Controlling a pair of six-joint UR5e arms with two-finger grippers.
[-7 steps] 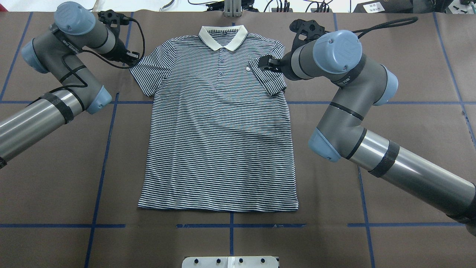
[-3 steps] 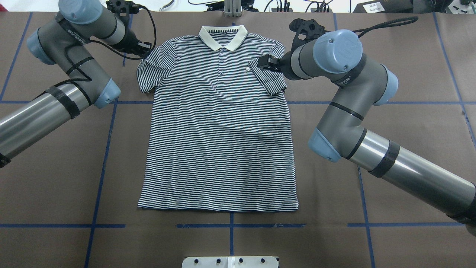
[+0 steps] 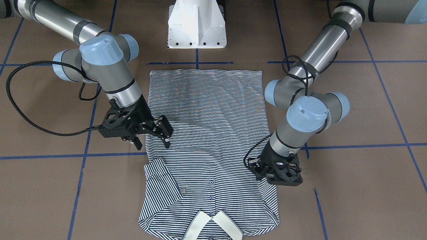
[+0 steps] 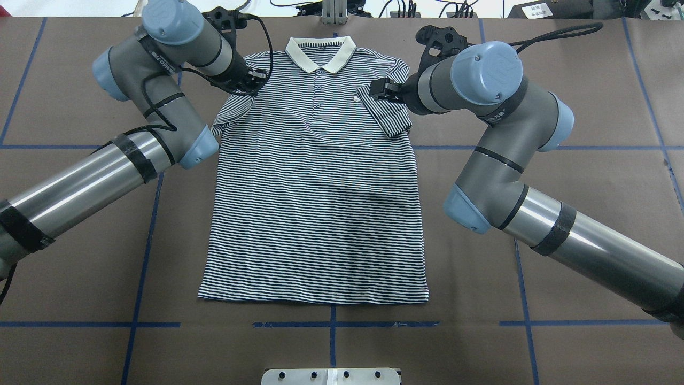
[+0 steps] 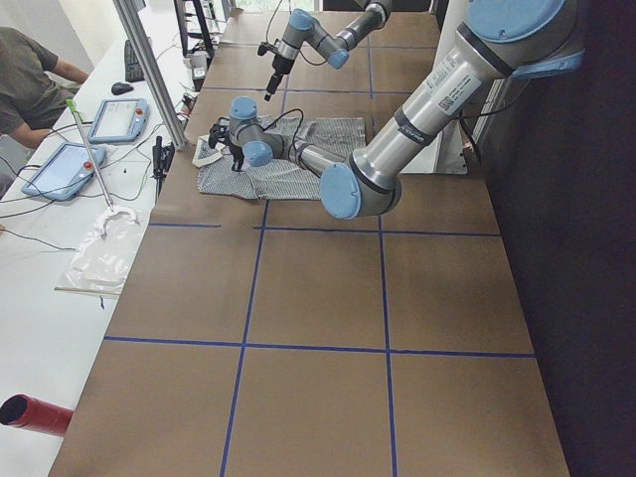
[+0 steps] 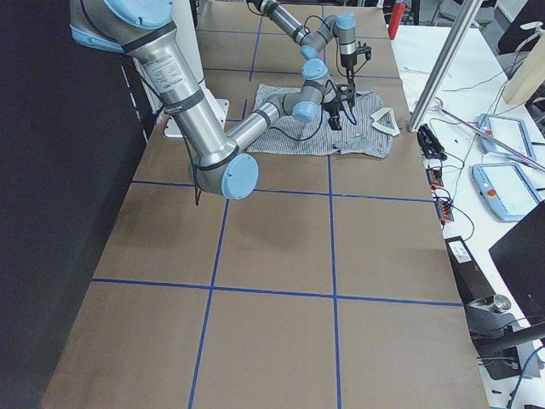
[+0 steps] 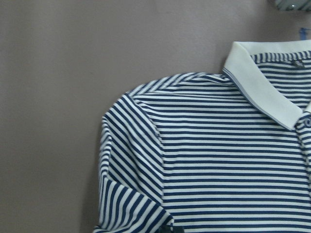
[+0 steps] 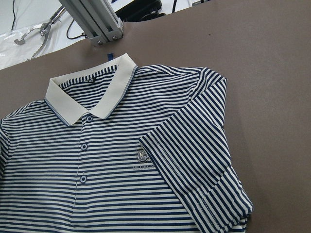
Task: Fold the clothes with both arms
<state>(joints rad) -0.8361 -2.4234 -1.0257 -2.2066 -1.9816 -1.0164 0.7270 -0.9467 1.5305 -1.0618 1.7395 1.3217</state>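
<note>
The shirt (image 4: 315,203) is laid flat, front up, on the brown surface (image 4: 588,176). Its collar (image 4: 320,53) is turned away from the robot and its hem lies toward the white base (image 3: 196,25). The right sleeve (image 4: 389,115), on the robot's right, is folded inward over the chest, its hem just beside the logo (image 8: 142,155). The right pincer (image 4: 380,90) is held wide well above that sleeve. The left pincer (image 4: 252,84) is set at the other shoulder and is closed on the left sleeve (image 4: 228,111), which is bunched and pulled in against the shirt's body. In the left wrist view that sleeve is seen raised at the bottom edge; the fingers are barely shown there.
</note>
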